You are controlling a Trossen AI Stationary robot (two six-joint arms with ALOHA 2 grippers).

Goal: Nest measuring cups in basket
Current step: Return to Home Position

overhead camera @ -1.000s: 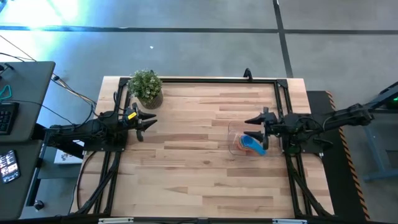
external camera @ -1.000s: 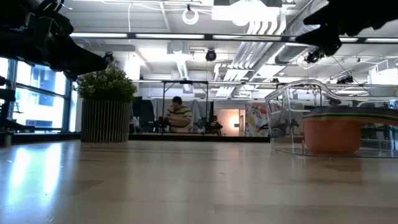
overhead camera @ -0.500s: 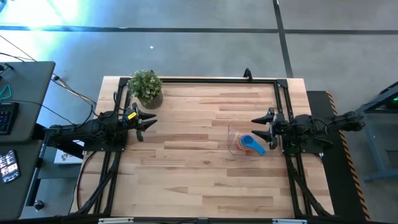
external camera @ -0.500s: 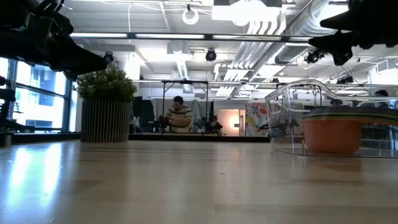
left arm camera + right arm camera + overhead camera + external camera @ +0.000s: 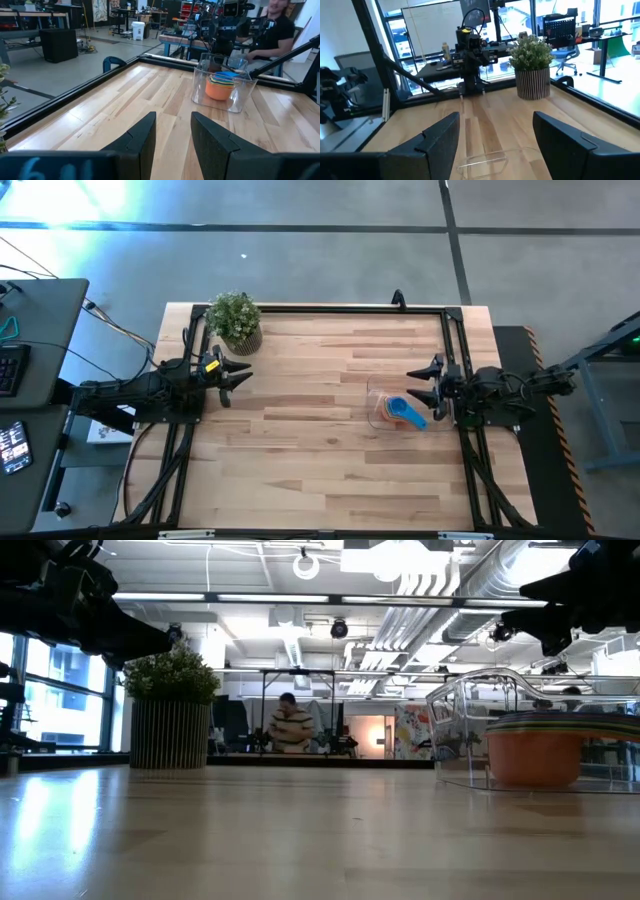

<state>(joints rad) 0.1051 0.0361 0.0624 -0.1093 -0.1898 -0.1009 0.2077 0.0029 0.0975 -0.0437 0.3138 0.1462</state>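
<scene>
Cups: the nested stack of small plastic measuring cups (image 5: 403, 412), with a salmon bowl lowest and a blue one on top, sits inside the clear, round-cornered plastic basket (image 5: 372, 392) on the wooden tabletop (image 5: 300, 450). Nothing touches it.
Just changed: my right gripper (image 5: 414, 383) has drawn back over the basket toward the side where its own arm comes in. A second ago it hid part of the stack. Now the blue cup shows whole from above, and the fingers still hang over the basket's right half.
Right jaws: spread wide and empty.
Left gripper (image 5: 246, 374): unmoved, well apart from the basket on its far side, near the small potted green plant (image 5: 236, 318). Jaws parted, holding nothing.
Meaning: I judge the placing finished, with only the parking of the right arm left.
Watch: I'd keep the pull-back high, so the jaws don't nudge the basket's light wall.
</scene>
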